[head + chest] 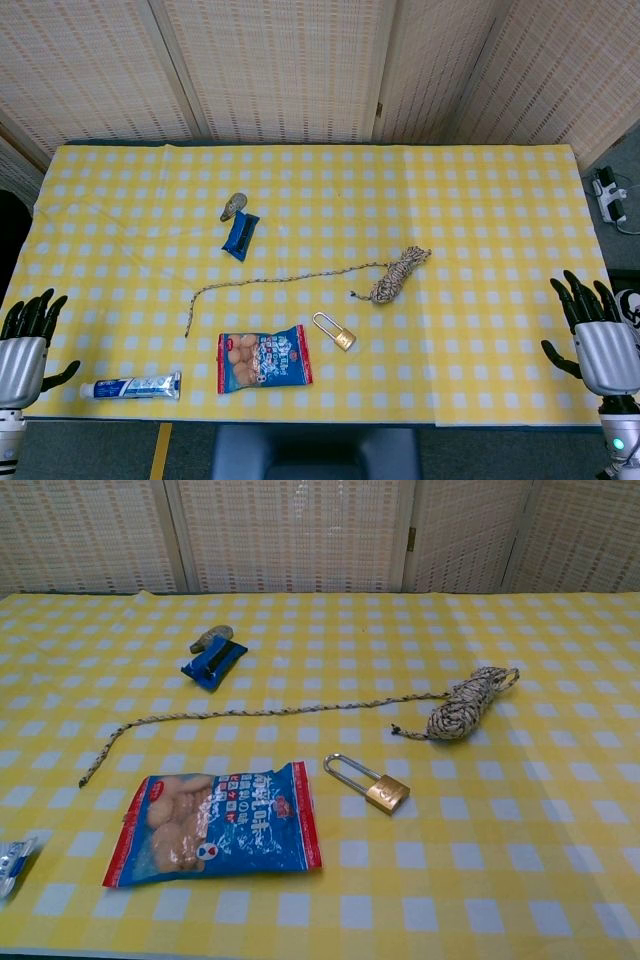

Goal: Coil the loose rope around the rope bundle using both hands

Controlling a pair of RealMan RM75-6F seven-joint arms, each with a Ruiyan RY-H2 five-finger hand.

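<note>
Head view looks down at an angle on a table under a yellow-and-white checked cloth. Taking the table's middle as the clock's centre, the speckled cream-and-dark rope bundle lies at about three o'clock, close in. Its loose rope tail leaves the bundle's upper end and runs toward nine o'clock in a long, nearly straight line, then bends down to a free end near eight o'clock; a short stub also pokes out of the bundle's lower end.

Neither hand touches the rope. The left hand, silver-backed with black fingers, hovers off the cloth's edge at eight o'clock, released, fingers apart and holding nothing. The right hand sits at four o'clock by the right edge, likewise released with fingers spread. Both are well apart from the bundle.

Around the rope: a brass padlock with a steel shackle at six o'clock, just below the tail; a blue-and-red snack packet beside it at seven; a white-and-blue toothpaste tube further out at eight; a small blue wrapped bar at ten, with a greyish oval object touching its upper end
</note>
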